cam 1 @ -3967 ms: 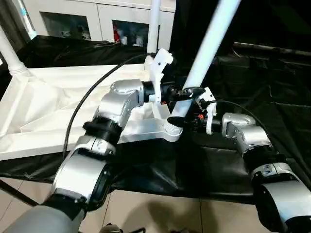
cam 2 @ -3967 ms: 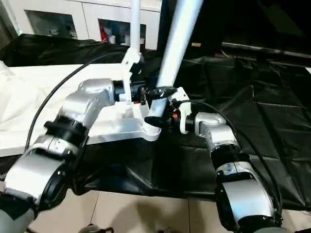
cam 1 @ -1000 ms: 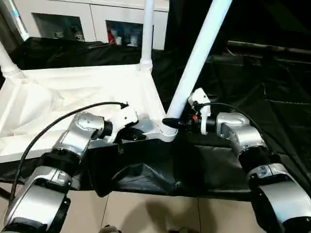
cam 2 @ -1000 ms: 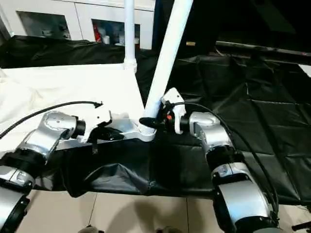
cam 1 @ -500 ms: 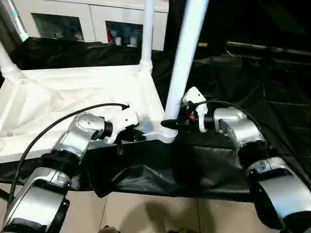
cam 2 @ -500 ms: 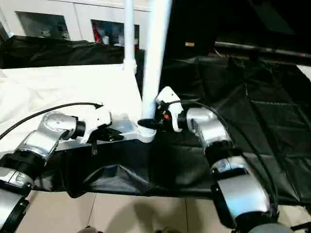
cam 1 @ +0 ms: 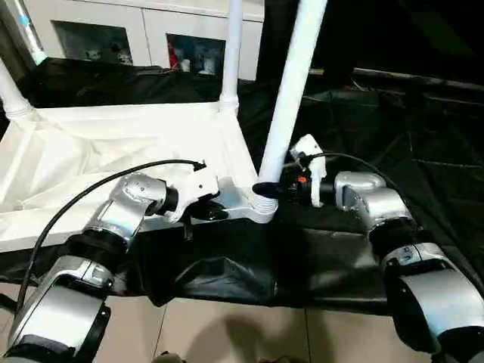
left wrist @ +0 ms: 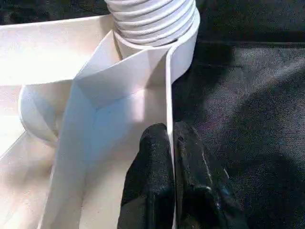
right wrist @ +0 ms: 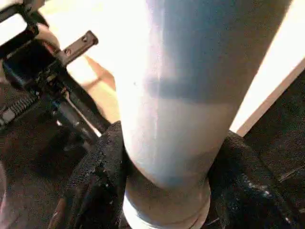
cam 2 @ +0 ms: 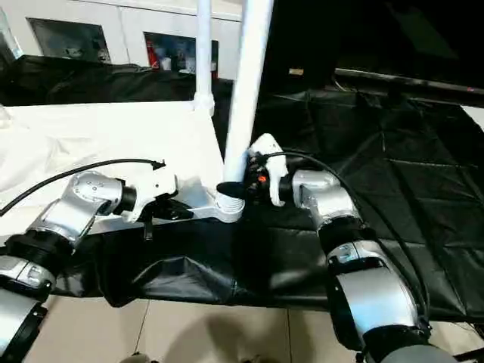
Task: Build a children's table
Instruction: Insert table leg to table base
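The white tabletop point(cam 1: 98, 151) lies upside down on black cloth, ribbed side up. Two legs stand in its far sockets, the far left leg point(cam 1: 11, 91) and the back right leg point(cam 1: 231, 53). A third leg point(cam 1: 291, 91) rises from the near right corner socket point(cam 1: 262, 206), leaning slightly right. My right gripper point(cam 1: 265, 189) is shut on this leg just above its base, and its black fingers point(right wrist: 97, 167) hug the tube point(right wrist: 181, 119). My left gripper point(cam 1: 208, 212) is shut on the tabletop's thin rim wall point(left wrist: 167, 95) beside that socket, whose leg shows a threaded end point(left wrist: 150, 19).
A white glass-door cabinet point(cam 1: 151, 30) stands behind the work. Black cloth point(cam 1: 401, 128) covers the surface to the right and hangs over the front edge. Tiled floor point(cam 1: 227, 333) lies below. A black cable point(cam 1: 91, 189) loops over my left forearm.
Four seconds ago my left gripper was half open near the leg; now it pinches the tabletop rim. In the last second the leg swung from leaning right to nearly upright, still in my right gripper.
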`<state>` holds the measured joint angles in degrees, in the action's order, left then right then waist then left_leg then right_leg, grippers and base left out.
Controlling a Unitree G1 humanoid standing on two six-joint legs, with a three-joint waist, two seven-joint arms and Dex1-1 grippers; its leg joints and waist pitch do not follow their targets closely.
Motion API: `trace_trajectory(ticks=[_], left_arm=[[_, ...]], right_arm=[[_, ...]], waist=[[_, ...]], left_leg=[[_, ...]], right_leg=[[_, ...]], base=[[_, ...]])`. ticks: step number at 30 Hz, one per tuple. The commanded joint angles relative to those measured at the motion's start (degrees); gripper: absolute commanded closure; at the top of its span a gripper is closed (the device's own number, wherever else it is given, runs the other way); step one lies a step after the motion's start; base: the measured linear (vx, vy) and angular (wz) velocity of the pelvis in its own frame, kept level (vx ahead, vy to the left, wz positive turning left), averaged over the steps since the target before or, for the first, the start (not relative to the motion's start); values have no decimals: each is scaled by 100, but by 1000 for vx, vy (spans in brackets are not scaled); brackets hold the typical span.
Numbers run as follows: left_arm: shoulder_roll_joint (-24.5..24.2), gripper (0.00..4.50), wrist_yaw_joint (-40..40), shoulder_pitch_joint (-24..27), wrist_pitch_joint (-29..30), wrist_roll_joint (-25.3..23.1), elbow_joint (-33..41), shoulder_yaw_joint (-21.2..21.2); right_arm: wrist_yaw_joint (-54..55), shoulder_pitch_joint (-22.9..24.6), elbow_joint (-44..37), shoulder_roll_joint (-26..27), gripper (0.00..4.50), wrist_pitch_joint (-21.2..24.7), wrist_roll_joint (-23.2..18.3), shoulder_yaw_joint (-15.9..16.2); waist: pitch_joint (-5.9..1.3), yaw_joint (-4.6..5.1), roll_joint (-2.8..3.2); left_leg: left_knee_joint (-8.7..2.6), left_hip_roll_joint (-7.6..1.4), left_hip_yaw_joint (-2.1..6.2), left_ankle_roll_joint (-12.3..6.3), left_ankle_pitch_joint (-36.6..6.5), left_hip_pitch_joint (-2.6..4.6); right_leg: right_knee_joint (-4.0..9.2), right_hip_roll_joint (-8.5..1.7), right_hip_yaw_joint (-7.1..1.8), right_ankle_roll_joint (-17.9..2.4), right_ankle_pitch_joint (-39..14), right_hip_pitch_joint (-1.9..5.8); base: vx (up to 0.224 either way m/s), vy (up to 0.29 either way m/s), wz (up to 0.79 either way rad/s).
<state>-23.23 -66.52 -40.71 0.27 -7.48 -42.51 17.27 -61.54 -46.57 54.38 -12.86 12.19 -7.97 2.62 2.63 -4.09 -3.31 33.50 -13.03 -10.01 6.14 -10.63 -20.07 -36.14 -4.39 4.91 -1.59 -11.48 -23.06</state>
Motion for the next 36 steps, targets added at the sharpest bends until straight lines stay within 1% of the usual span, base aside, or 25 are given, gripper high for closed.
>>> trace_trajectory(ticks=[1,3,4,5,6,8,11,12,13,14,15,17,18,19,20,21,22,24,25,26,28,29,31,34,36], left_arm=[[47,450,-12,32,22,-131,-117,168],[50,450,2,9,11,-135,-156,164],[50,450,2,9,11,-135,-156,164],[58,450,29,-23,-8,-142,-210,157],[60,450,38,-35,-12,-142,-228,157],[69,450,72,-60,-28,-144,-266,150],[72,450,85,-68,-36,-147,-277,145],[72,450,94,-75,-45,-152,-289,141],[72,450,94,-75,-45,-152,-289,141],[73,450,99,-82,-52,-155,-303,141],[75,450,109,-98,-67,-158,-334,139],[71,450,123,-116,-94,-164,-373,137],[67,450,130,-124,-108,-165,-392,138],[66,450,132,-126,-111,-165,-397,139],[62,450,145,-130,-121,-160,-409,144],[65,450,161,-131,-126,-157,-421,144],[70,450,171,-129,-132,-153,-430,143],[69,450,174,-123,-132,-150,-426,142],[74,450,175,-123,-135,-149,-432,142],[77,450,176,-124,-137,-149,-437,141],[78,450,174,-125,-141,-147,-442,140],[74,450,168,-134,-154,-147,-456,140],[65,450,166,-143,-165,-151,-470,142],[48,450,167,-170,-189,-171,-500,163],[49,450,155,-151,-188,-175,-469,179]], right_arm=[[114,205,167,-70,255,95,31,-18],[177,332,109,-61,255,123,-92,-162],[177,332,109,-61,255,123,-92,-162],[305,490,60,-33,255,57,-181,-289],[357,545,49,-20,255,25,-205,-327],[476,706,6,38,255,-58,-278,-423],[599,917,-65,128,255,-178,-338,-499],[720,1056,-83,201,255,-308,-360,-544],[720,1056,-83,201,255,-308,-360,-544],[763,1097,-94,224,255,-345,-364,-557],[851,1175,-123,272,255,-421,-400,-605],[1015,1329,-172,347,255,-631,-404,-642],[1078,1402,-202,383,255,-717,-406,-654],[1093,1421,-214,392,255,-736,-406,-655],[1155,1538,-315,441,255,-839,-399,-645],[1211,1647,-393,494,255,-936,-402,-647],[1254,1757,-453,541,255,-1045,-384,-629],[1288,1820,-473,571,255,-1090,-381,-630],[1307,1856,-480,587,255,-1121,-376,-633],[1319,1880,-485,597,255,-1144,-372,-635],[1332,1899,-486,601,255,-1158,-369,-638],[1367,1919,-497,598,255,-1184,-356,-633],[1399,1926,-513,576,255,-1214,-312,-600],[1340,1948,-632,382,255,-1396,65,-243],[1149,1934,-740,269,255,-1387,282,42]], waist=[[-371,-35,83],[-369,-64,68],[-372,-74,67],[-371,-80,61],[-365,-87,118],[-371,-105,95],[-360,-104,91],[-358,-119,194],[-354,-98,142],[-357,-93,135],[-357,-98,165],[-345,-93,152],[-343,-87,179],[-338,-83,162],[-329,-79,173],[-328,-90,234],[-332,-77,206],[-334,-75,189],[-336,-73,191],[-335,-74,208],[-334,-74,212],[-335,-80,266],[-333,-66,237],[-332,-69,234],[-332,-72,221]], left_leg=[[-339,-73,-41,-235,-615,6],[-338,-72,-46,-241,-625,7],[-338,-71,-47,-239,-640,11],[-342,-71,-45,-228,-659,9],[-345,-69,-48,-198,-727,18],[-349,-73,-41,-162,-784,18],[-365,-67,-34,-118,-897,22],[-372,-69,-16,-80,-934,25],[-377,-73,-23,-66,-962,24],[-382,-69,-17,-57,-984,23],[-384,-64,-12,-44,-1016,27],[-395,-65,-10,-23,-1112,26],[-403,-62,-6,1,-1218,40],[-405,-61,-6,3,-1251,39],[-419,-61,4,16,-1344,43],[-420,-60,12,33,-1377,52],[-423,-62,8,33,-1394,48],[-427,-57,16,23,-1386,40],[-428,-56,16,13,-1373,40],[-427,-57,15,-3,-1356,41],[-427,-57,12,-19,-1351,39],[-428,-56,17,-10,-1367,43],[-431,-57,13,-16,-1391,40],[-430,-46,10,-42,-1351,29],[-428,-42,7,-66,-1301,31]], right_leg=[[340,-362,-310,-1444,-137,344],[336,-363,-307,-1457,-88,347],[340,-364,-307,-1451,-110,349],[341,-364,-306,-1439,-160,350],[368,-363,-310,-1418,-204,339],[360,-372,-309,-1399,-248,343],[393,-370,-303,-1347,-495,339],[391,-388,-305,-1338,-556,333],[409,-375,-307,-1319,-508,327],[406,-371,-304,-1319,-527,337],[407,-373,-304,-1319,-575,339],[438,-385,-309,-1268,-727,329],[461,-380,-307,-1250,-831,322],[467,-377,-308,-1236,-884,321],[486,-380,-309,-1194,-1064,316],[490,-387,-313,-1183,-1090,309],[498,-382,-314,-1170,-1081,313],[489,-377,-313,-1169,-1061,318],[488,-375,-313,-1177,-1050,322],[488,-368,-313,-1196,-1004,318],[484,-372,-315,-1225,-953,317],[485,-377,-316,-1232,-949,317],[491,-365,-313,-1235,-926,317],[500,-369,-313,-1184,-1021,326],[502,-363,-315,-1147,-1046,329]], base=[[0,0,0],[0,0,0],[0,0,0],[0,0,0],[0,0,0],[0,0,0],[0,0,0],[0,0,0],[0,0,0],[0,0,0],[0,0,0],[0,0,0],[0,0,0],[0,0,0],[0,0,0],[0,0,0],[0,0,0],[0,0,0],[0,0,0],[0,0,0],[0,0,0],[0,0,0],[0,0,0],[0,0,0],[0,0,0]])
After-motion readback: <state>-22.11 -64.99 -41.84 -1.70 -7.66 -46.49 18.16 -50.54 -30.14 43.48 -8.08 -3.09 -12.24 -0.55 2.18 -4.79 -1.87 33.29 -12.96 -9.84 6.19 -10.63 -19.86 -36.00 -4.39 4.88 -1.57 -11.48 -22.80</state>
